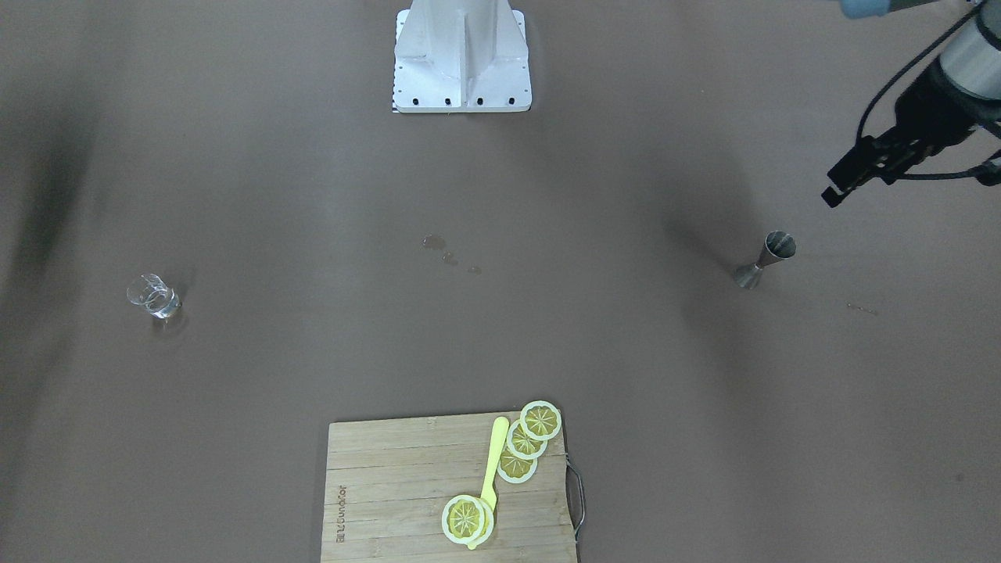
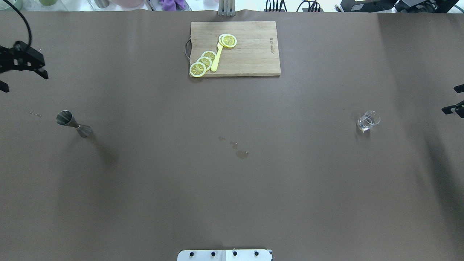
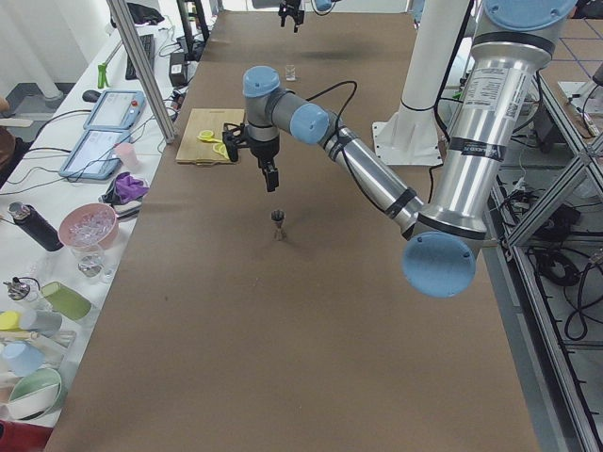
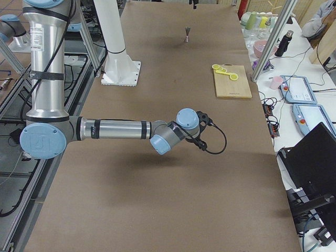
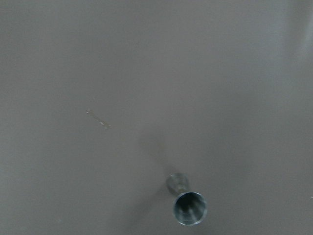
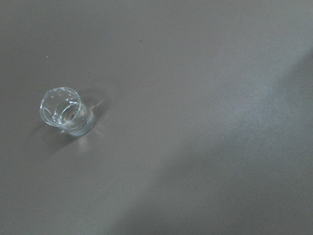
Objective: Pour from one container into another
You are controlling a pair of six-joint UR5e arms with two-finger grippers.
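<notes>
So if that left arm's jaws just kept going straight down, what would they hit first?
Probably bare table just beside the steel jigger, not the jigger itself; the left gripper hangs slightly off to one side, though depth is unclear.

I see glass cup (image 2: 368, 120) alone on bare table (image 2: 232, 203), my right side, open surface all round it. Jigger (image 2: 74, 124) alone on left side, well apart. Between them only flat wet spots (image 2: 242, 154). Cutting board (image 2: 253, 54) with lemon slices (image 2: 198, 69) and yellow utensil (image 2: 216, 59) sits at far edge, well apart from both. Left gripper (image 2: 23, 81) hangs beyond jigger. Right gripper (image 2: 455, 98) hangs outboard of cup.
</notes>
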